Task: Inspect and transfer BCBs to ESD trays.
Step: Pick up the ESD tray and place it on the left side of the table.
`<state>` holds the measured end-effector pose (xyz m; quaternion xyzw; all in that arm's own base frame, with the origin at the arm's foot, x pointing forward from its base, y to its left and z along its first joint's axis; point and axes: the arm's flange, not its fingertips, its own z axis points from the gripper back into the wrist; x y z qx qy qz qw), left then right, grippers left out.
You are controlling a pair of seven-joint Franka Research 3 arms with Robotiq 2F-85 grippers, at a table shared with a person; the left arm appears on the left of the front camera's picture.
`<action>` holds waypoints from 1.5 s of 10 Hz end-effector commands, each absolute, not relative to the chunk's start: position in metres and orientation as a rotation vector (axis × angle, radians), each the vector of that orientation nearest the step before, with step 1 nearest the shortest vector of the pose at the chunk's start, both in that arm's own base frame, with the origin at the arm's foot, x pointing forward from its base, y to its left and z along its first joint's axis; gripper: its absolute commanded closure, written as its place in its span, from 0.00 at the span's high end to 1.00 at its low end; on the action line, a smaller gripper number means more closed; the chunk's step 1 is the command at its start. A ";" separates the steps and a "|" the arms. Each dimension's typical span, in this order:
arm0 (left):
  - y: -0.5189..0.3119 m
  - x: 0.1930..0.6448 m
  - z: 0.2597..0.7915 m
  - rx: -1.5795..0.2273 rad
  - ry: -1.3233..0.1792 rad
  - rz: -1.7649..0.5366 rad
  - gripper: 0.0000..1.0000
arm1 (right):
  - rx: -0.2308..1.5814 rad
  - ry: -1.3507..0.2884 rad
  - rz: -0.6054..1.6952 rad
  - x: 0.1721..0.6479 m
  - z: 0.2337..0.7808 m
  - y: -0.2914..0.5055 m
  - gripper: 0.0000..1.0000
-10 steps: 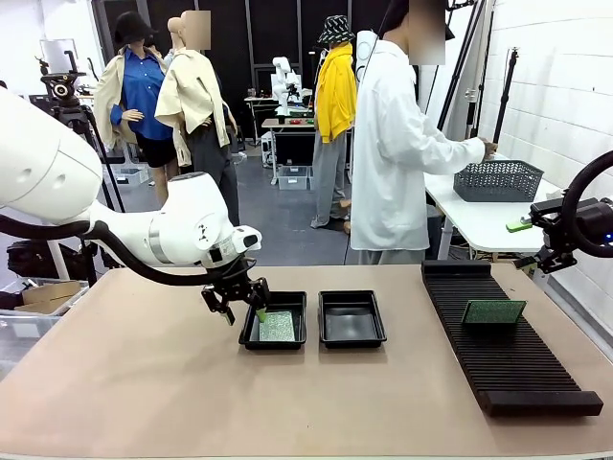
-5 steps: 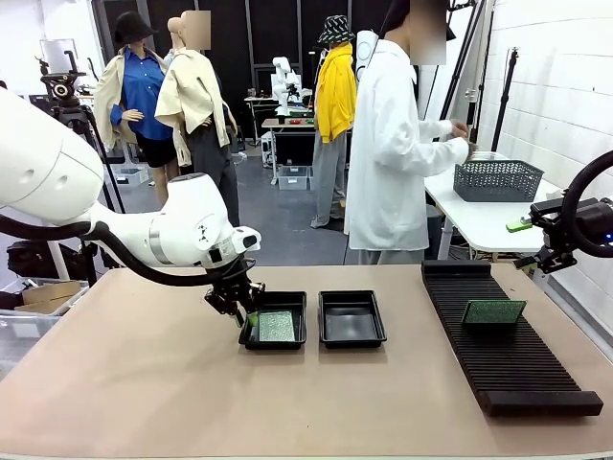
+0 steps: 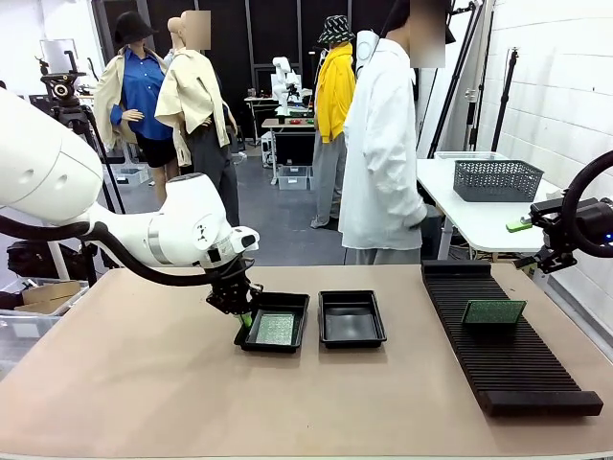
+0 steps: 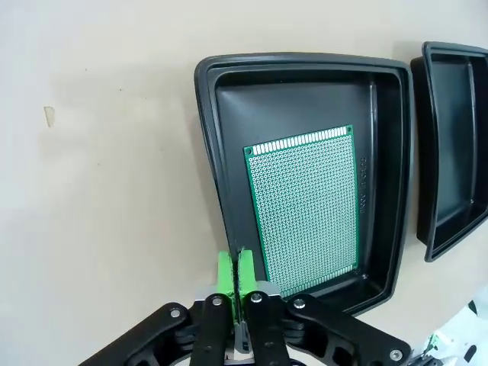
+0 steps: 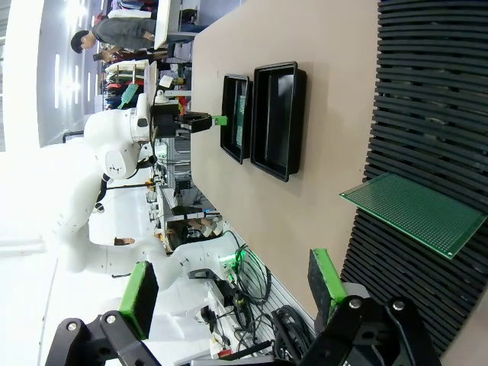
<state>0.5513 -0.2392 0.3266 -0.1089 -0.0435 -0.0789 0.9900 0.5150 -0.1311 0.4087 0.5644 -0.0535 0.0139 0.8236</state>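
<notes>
Front view: left tool [image 3: 239, 309] low at the left rim of the first ESD tray [image 3: 304, 324]; one BCB [image 3: 276, 329] lies flat on that tray's floor. Second ESD tray [image 3: 351, 321] just beside it, to its right, holds no board. A second BCB [image 3: 493, 311] stands tilted in the slots of the long black rack [image 3: 517, 374], well apart at the bench's [image 3: 144, 383] right side. Right arm [image 3: 584, 225] held high past the rack's far end. Person [image 3: 383, 163] stands at the far side, hands off the bench. Left wrist view: green pads [image 4: 226, 271] drawn together right on the first tray's side wall near a corner. They look clamped on the rim itself, not on the board, which lies free inside and slightly askew. Right wrist view: right tool [image 5: 232, 286] has its fingers wide apart with nothing between them, looking down the rack at the tilted board. Judgement: about halfway. One board is trayed; the rack board is yet to be lifted, checked and laid in the second tray.
</notes>
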 end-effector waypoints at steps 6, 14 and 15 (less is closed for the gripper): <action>-0.239 0.551 0.327 -0.214 -0.089 -0.163 0.00 | 1.194 -0.111 0.015 0.514 0.409 -0.129 1.00; -0.146 0.515 0.325 -0.321 -0.135 -0.124 0.00 | 1.194 -0.111 0.015 0.514 0.409 -0.129 1.00; -0.131 0.515 0.329 -0.319 -0.147 -0.105 0.00 | 1.194 -0.111 0.015 0.514 0.409 -0.129 1.00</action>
